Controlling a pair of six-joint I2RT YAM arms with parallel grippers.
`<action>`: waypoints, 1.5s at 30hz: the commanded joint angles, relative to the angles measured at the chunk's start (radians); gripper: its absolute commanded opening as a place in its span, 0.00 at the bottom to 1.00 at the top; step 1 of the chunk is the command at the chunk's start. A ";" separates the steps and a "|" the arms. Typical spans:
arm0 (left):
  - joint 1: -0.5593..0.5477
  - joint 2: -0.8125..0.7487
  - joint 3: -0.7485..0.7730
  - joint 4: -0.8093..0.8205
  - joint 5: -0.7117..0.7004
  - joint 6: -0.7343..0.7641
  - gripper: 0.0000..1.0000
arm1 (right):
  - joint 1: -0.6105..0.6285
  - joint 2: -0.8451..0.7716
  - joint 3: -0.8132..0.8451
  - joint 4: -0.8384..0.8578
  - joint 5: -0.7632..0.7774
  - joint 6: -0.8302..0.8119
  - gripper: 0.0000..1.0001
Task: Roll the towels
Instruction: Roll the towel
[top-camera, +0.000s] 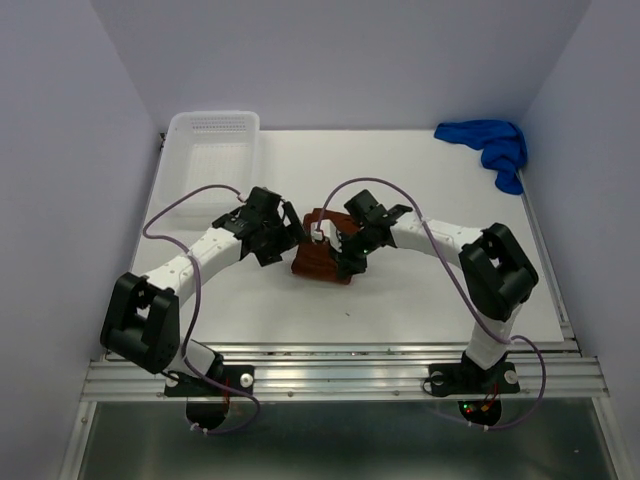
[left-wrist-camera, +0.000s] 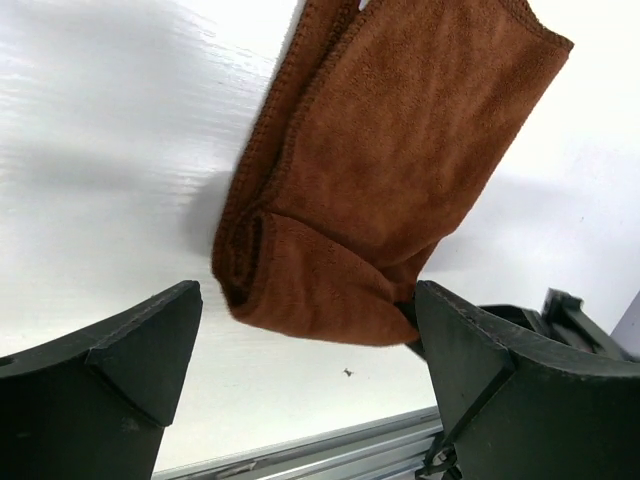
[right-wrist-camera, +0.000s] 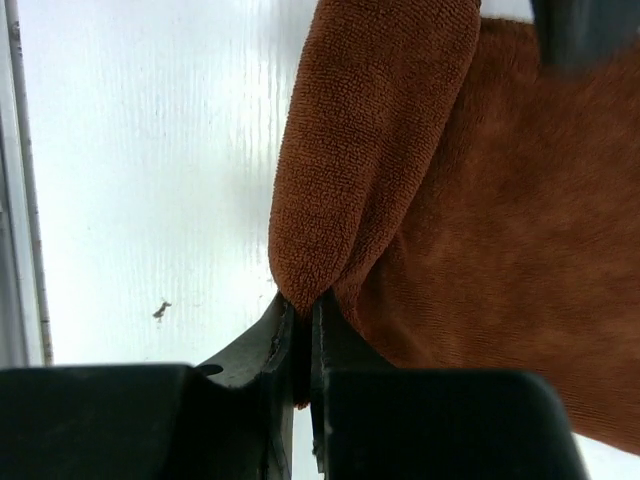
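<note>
- The brown towel (top-camera: 322, 258) is soft and fuzzy, the color of rust, with a sewn edge all around.
- From the left wrist view, the brown towel (left-wrist-camera: 380, 170) is folded over on itself. The end closest to the camera is thick and bunched in layers. The other end lies flatter.
- It sits near the middle of the desk (top-camera: 420, 300).
- The blue towel (top-camera: 490, 147) is bright blue. It lies in a crumpled heap at the far right corner of the desk, well apart from both arms.
- The left pincer (top-camera: 285, 235) is just beside the left side of the brown towel.
- The left pincer (left-wrist-camera: 305, 300) is spread wide and holds nothing. The thick end of the brown towel lies between its two fingers (left-wrist-camera: 130, 360).
- The right pincer (top-camera: 345, 262) is at the right side of the brown towel.
- The right pincer (right-wrist-camera: 300, 325) is squeezed tight on a folded bit of the brown towel (right-wrist-camera: 480, 220). The fold bulges up right past the fingertips.
- A white basket (top-camera: 210, 150) sits at the far left corner of the desk.
</note>
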 joint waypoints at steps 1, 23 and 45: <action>0.002 -0.101 -0.038 -0.003 -0.070 -0.030 0.99 | -0.045 0.050 0.027 -0.076 -0.096 0.089 0.01; -0.013 -0.284 -0.428 0.448 0.042 -0.082 0.99 | -0.178 0.193 0.042 -0.028 -0.314 0.300 0.01; -0.064 -0.017 -0.344 0.580 0.031 -0.023 0.85 | -0.239 0.270 0.059 0.023 -0.344 0.399 0.01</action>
